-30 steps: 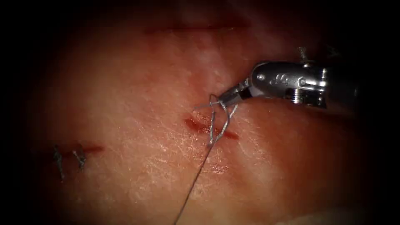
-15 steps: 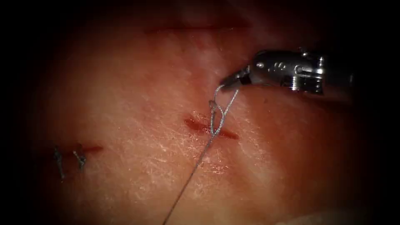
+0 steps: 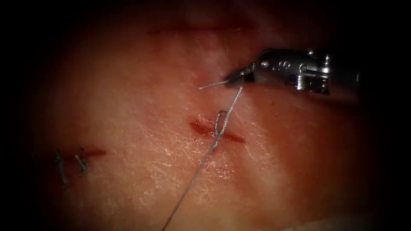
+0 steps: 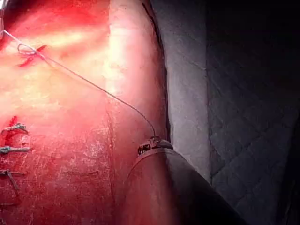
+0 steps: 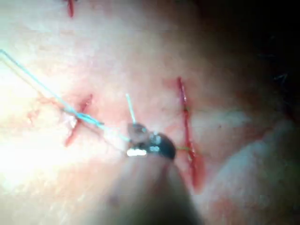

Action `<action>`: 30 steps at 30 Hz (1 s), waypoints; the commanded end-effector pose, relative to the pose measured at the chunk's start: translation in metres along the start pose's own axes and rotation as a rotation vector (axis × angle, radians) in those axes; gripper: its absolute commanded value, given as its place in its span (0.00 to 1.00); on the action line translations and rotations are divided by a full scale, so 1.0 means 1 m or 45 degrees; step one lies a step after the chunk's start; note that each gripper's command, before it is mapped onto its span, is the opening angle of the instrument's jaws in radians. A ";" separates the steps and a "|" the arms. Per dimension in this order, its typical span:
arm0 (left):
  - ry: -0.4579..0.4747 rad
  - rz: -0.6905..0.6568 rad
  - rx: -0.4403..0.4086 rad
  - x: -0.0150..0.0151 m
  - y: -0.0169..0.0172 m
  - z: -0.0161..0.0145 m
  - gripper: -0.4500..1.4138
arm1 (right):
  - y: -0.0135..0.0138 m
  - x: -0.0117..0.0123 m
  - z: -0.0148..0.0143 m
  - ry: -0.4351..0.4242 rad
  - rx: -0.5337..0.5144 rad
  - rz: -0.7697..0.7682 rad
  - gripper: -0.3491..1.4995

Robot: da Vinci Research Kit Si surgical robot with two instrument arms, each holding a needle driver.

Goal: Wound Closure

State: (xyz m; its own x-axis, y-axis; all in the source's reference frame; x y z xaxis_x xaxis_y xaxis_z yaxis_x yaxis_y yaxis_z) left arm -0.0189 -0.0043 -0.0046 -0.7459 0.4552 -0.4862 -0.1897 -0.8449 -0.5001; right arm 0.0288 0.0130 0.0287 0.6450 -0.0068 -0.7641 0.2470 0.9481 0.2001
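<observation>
We see the right tool (image 3: 233, 80) at two o'clock above the cut (image 3: 217, 131), its jaws clamped on the thread (image 3: 227, 114), a short free end poking toward nine o'clock. The thread forms a small loop over the cut in the tissue (image 3: 141, 128), then runs toward seven o'clock. The left tool (image 4: 150, 145) holds the thread's far end; we cannot tell how its jaws stand.

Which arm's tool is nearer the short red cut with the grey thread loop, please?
Right: the right tool holds thread just above the cut; the left tool holds the long strand farther off.
</observation>
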 end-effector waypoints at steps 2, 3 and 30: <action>-0.001 -0.010 -0.006 -0.0008 0.0010 0.0005 0.00 | 0.0007 -0.0002 0.0007 0.000 -0.009 0.006 0.00; -0.001 -0.015 -0.006 -0.0011 0.0012 0.0004 0.00 | 0.0008 -0.0002 0.0007 0.000 -0.007 0.009 0.00; -0.004 -0.047 -0.055 -0.0036 0.0069 0.0023 0.00 | 0.0016 -0.0020 0.0021 -0.104 -0.107 -0.058 0.00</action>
State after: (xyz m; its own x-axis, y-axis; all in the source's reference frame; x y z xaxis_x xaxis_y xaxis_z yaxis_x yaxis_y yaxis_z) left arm -0.0186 -0.0115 -0.0052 -0.7410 0.4831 -0.4665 -0.1911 -0.8176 -0.5431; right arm 0.0287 0.0138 0.0313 0.6958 -0.0719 -0.7147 0.2156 0.9700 0.1122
